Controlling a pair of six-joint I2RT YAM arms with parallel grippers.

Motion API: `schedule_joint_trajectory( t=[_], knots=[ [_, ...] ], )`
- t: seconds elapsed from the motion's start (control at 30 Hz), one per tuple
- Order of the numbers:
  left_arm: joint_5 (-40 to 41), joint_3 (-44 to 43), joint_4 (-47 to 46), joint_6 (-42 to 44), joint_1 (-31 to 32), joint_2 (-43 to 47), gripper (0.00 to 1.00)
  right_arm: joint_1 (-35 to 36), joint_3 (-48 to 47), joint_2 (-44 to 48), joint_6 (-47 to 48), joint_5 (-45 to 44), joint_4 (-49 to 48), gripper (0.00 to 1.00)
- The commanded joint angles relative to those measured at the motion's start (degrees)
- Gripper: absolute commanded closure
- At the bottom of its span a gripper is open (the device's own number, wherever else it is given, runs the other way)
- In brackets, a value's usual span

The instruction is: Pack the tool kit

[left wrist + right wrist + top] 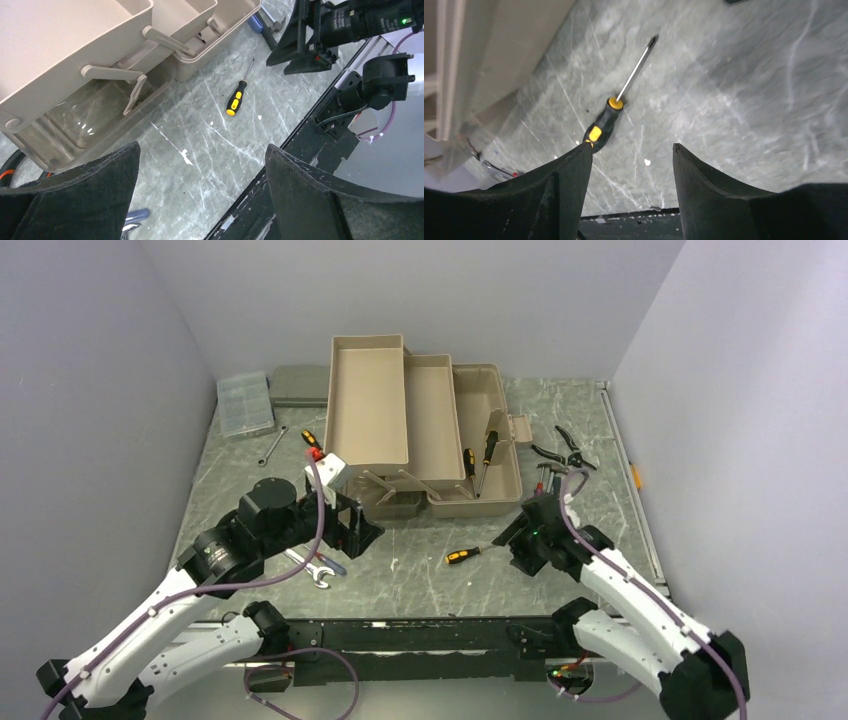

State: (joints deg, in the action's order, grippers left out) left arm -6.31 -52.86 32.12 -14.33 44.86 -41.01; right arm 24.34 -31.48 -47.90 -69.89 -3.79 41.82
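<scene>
The taupe toolbox (410, 420) stands open at the table's middle back, trays folded out to the left; it also shows in the left wrist view (75, 40). Two screwdrivers (480, 455) lean inside its base. A black-and-yellow screwdriver (462, 556) lies loose on the table in front of the box, between my grippers. My left gripper (365, 530) is open and empty, left of it (202, 150). My right gripper (515, 535) is open and empty (631, 147). The screwdriver's handle (604, 125) lies just beyond the right gripper's left fingertip.
Pliers (565, 445) and other tools lie right of the box. A wrench (315, 570) lies under my left arm. Another wrench (272, 445) and a black-and-yellow screwdriver (310, 440) lie at the left. A clear organiser (245, 403) and a flat grey case (298, 385) sit at the back left.
</scene>
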Motion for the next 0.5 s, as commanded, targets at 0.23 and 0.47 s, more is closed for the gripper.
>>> schedule_joint_trajectory(
  t=[0.23, 0.47],
  knots=[
    [-0.06, -0.51, 0.74, 4.57, -0.04, 7.00, 0.02, 19.22, -10.18, -21.64, -21.85, -9.74, -5.34, 0.39],
    [0.73, -1.38, 3.67, 5.97, -0.10, 9.87, 0.01, 20.81, -15.63, -31.57, -23.68, -10.28, -5.66, 0.44]
  ],
)
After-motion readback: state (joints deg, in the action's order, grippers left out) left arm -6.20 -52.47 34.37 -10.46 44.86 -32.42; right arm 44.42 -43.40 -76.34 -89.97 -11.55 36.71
